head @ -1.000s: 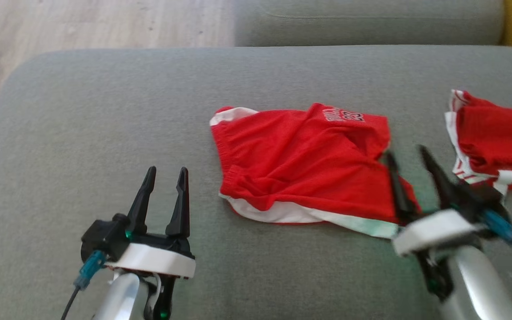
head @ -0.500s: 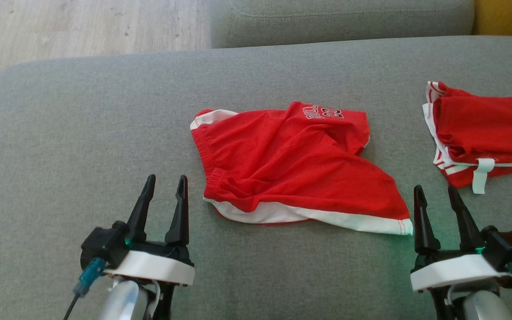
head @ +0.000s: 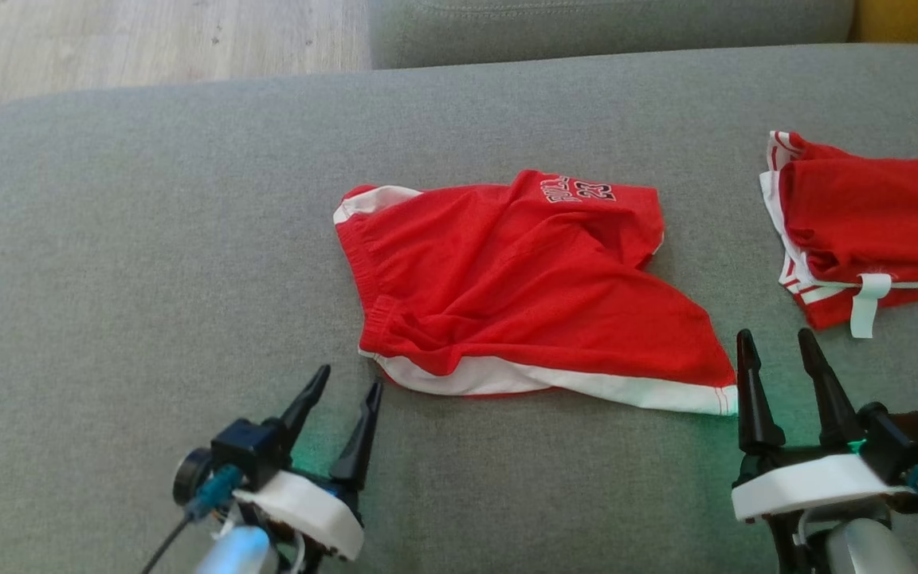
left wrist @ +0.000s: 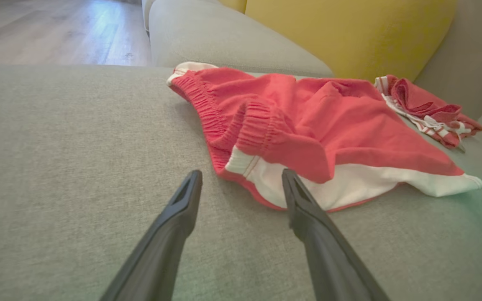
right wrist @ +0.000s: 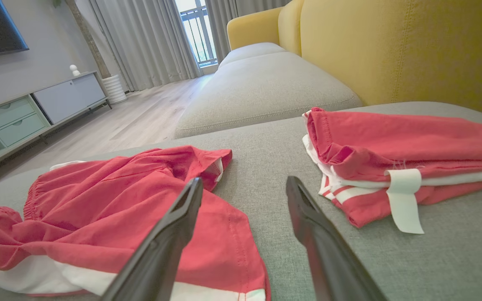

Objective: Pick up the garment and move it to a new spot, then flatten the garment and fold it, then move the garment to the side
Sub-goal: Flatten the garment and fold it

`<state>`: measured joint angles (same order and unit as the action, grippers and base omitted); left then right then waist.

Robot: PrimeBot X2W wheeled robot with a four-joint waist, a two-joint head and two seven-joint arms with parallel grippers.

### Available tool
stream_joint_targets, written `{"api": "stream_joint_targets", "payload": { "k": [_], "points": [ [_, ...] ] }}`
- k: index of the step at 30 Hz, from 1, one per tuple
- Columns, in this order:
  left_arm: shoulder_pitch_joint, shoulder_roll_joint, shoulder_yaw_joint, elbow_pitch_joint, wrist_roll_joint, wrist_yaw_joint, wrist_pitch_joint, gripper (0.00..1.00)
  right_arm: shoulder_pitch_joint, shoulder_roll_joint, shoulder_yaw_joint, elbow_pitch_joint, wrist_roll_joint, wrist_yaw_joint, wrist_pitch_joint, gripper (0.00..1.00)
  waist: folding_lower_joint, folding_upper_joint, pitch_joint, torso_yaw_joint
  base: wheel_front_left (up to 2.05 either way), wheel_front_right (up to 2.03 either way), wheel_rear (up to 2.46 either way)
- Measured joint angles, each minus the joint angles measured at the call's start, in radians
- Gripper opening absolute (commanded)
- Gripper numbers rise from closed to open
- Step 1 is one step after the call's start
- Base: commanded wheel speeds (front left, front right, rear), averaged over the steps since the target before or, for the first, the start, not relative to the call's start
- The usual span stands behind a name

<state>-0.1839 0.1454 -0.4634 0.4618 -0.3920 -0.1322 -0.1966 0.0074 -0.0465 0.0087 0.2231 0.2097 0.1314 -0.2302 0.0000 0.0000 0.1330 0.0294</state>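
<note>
The garment is a pair of red shorts with white trim and a printed number, lying rumpled in the middle of the grey sofa seat. Its elastic waistband faces the left wrist view; the right wrist view has the garment at lower left. My left gripper is open and empty, fingertips just short of the garment's near-left white hem. My right gripper is open and empty too, beside the hem's right corner.
A second red-and-white garment lies folded at the right of the seat, a white tag hanging from it. Yellow back cushions stand behind. Another grey seat and wooden floor lie beyond the far edge.
The head camera has shifted. My right gripper drew back off the garment to its right corner; my left gripper turned and moved right toward the near-left hem. Both stayed open.
</note>
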Motion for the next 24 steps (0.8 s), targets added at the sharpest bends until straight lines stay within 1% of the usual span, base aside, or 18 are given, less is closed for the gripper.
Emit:
{"api": "stream_joint_targets", "payload": {
  "k": [4, 11, 16, 24],
  "points": [
    [-0.042, 0.007, 0.000, 0.039, 0.000, 0.000, 0.000, 1.00, -0.005, 0.000, 0.007, 0.000, 0.000, 0.000, 0.000, 1.00, 0.0000, 0.0000, 0.009, 0.000, 0.00, 0.00, 0.00],
    [-0.084, 0.019, -0.080, 0.054, -0.041, 0.000, -0.003, 1.00, -0.023, 0.000, 0.007, 0.000, -0.003, 0.000, 0.000, 1.00, 0.0001, 0.0000, 0.025, -0.004, 0.00, 0.00, 0.00],
    [-0.128, 0.042, -0.115, 0.078, -0.057, 0.000, -0.007, 1.00, -0.023, 0.000, 0.009, 0.001, -0.003, 0.000, 0.000, 1.00, 0.0001, 0.0000, 0.037, -0.006, 0.00, 0.00, 0.00],
    [-0.174, 0.058, -0.164, 0.098, -0.084, 0.000, -0.007, 1.00, -0.039, 0.000, 0.012, 0.007, -0.003, 0.000, 0.000, 1.00, 0.0001, 0.0000, 0.053, -0.015, 0.00, 0.00, 0.00]
  ]
}}
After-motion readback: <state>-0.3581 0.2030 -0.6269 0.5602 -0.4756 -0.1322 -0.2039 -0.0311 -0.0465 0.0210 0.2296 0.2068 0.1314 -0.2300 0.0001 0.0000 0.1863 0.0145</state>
